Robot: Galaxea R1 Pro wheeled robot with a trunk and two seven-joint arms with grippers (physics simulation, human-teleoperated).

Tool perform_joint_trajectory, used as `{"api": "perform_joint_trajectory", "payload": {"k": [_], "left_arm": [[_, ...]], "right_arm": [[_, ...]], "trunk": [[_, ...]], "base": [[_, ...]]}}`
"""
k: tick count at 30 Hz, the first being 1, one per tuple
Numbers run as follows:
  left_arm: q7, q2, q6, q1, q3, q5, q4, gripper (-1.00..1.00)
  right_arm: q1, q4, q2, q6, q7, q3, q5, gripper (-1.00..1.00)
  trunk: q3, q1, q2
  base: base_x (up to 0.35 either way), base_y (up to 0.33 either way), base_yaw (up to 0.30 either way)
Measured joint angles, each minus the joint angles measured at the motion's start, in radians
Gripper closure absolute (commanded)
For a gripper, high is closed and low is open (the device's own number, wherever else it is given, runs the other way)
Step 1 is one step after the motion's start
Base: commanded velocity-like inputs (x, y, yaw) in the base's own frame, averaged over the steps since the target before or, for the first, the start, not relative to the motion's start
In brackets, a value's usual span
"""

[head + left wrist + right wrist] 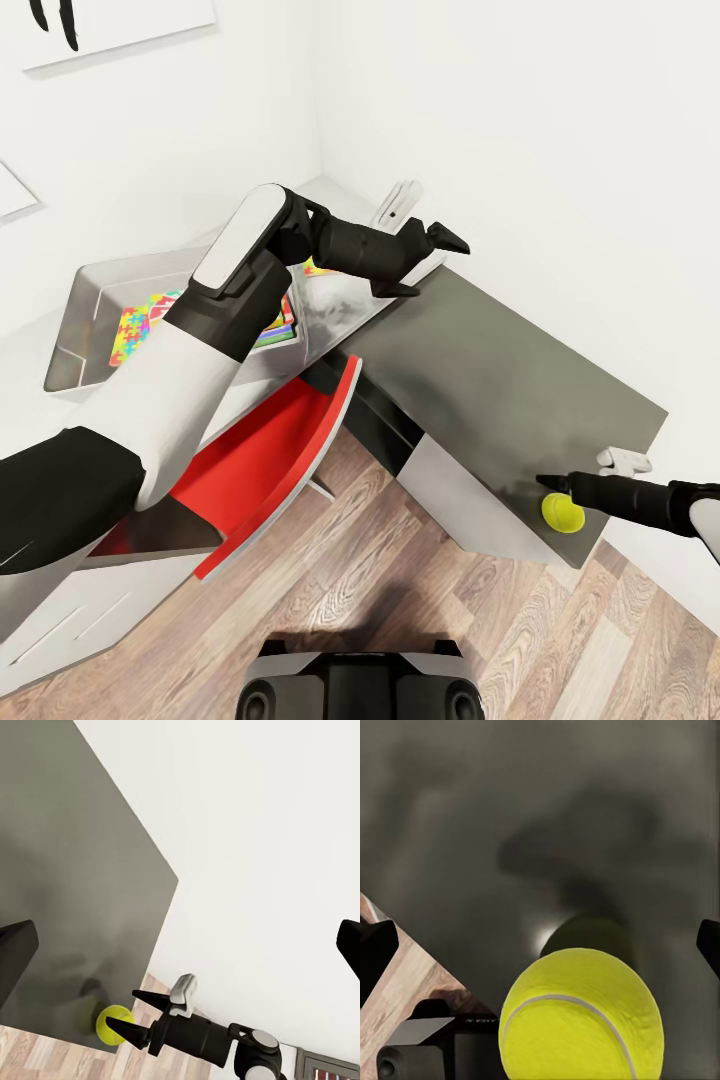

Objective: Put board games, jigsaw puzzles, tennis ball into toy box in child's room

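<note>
Right gripper (552, 487) sits spread apart around the tennis ball (562, 513) on the dark counter (500, 370); left gripper (428, 262) hangs apart, empty.

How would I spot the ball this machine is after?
Find the dark grey desk against the white wall. At its near corner, by the wood floor, sits the tennis ball, beside the right tool. It is the only round, bright yellow thing there.
</note>
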State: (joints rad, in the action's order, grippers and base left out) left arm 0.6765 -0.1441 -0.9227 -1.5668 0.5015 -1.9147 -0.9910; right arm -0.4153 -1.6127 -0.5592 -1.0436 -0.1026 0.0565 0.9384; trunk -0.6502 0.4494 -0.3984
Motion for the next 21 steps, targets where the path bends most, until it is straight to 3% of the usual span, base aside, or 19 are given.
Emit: {"api": "perform_joint_trajectory", "payload": {"k": [21], "left_arm": [[0.0, -0.001, 0.0, -0.001, 0.0, 0.0, 0.0, -1.0]], "right_arm": [[0.019, 0.001, -0.003, 0.0, -0.002, 0.0, -0.006, -1.0]], "trunk": [[0.0, 0.0, 0.0]], "base": [[0.0, 0.0, 0.0]]}}
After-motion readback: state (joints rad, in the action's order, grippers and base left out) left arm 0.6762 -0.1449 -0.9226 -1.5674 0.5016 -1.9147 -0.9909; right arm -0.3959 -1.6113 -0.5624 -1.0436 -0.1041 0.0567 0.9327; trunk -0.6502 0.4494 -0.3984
